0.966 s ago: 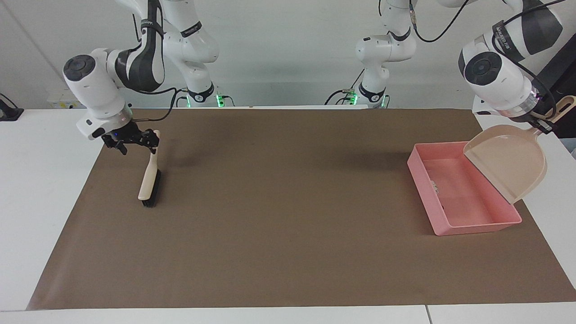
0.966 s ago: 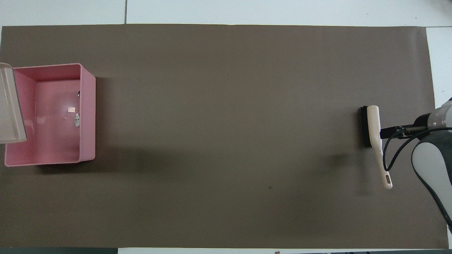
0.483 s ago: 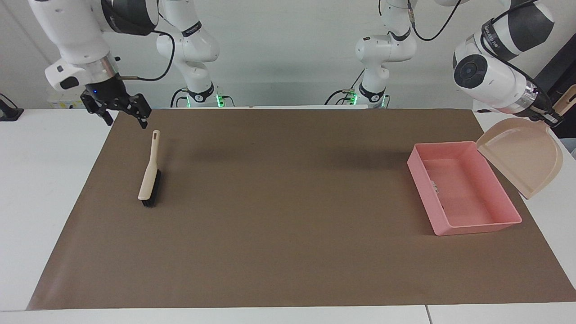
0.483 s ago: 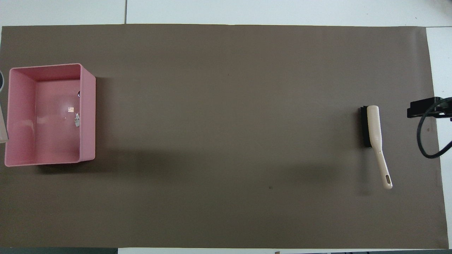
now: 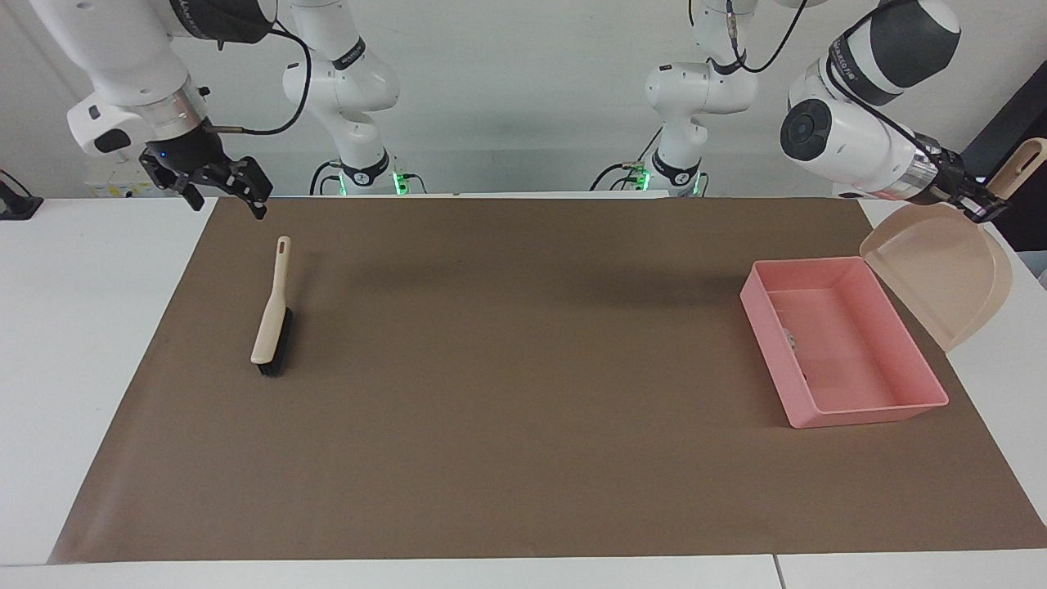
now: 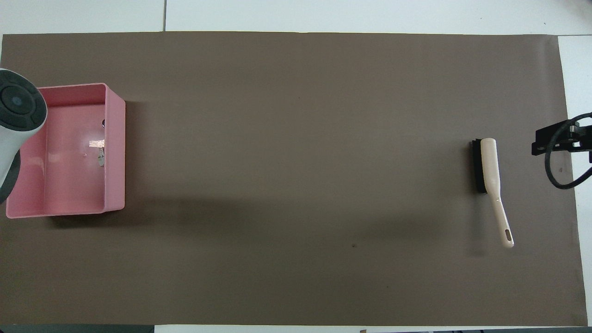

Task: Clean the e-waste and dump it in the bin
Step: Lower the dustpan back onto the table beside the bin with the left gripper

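The e-waste lies inside the pink bin [image 5: 918,406] [image 6: 115,138]: a whitish scrap [image 6: 100,156] [image 5: 789,335] with a shiny orange patch [image 6: 96,143] beside it, and a small dark bit [image 6: 102,123] against the bin's wall. My left gripper [image 5: 979,205] is shut on the handle of the beige dustpan [image 5: 941,270]. It holds the pan tilted in the air beside the bin, over the table's edge at the left arm's end. My right gripper [image 5: 229,200] hangs open and empty high up near the mat's edge, off to the side of the brush.
The cream brush [image 5: 272,327] [image 6: 490,169] with black bristles lies flat on the brown mat [image 5: 523,393] toward the right arm's end. In the overhead view the left arm's wrist [image 6: 16,104] covers one corner of the bin, and the dustpan is out of sight.
My right gripper rose, open and empty; the brush still lies flat. My left arm swung the dustpan off the bin, outward past the bin's side.
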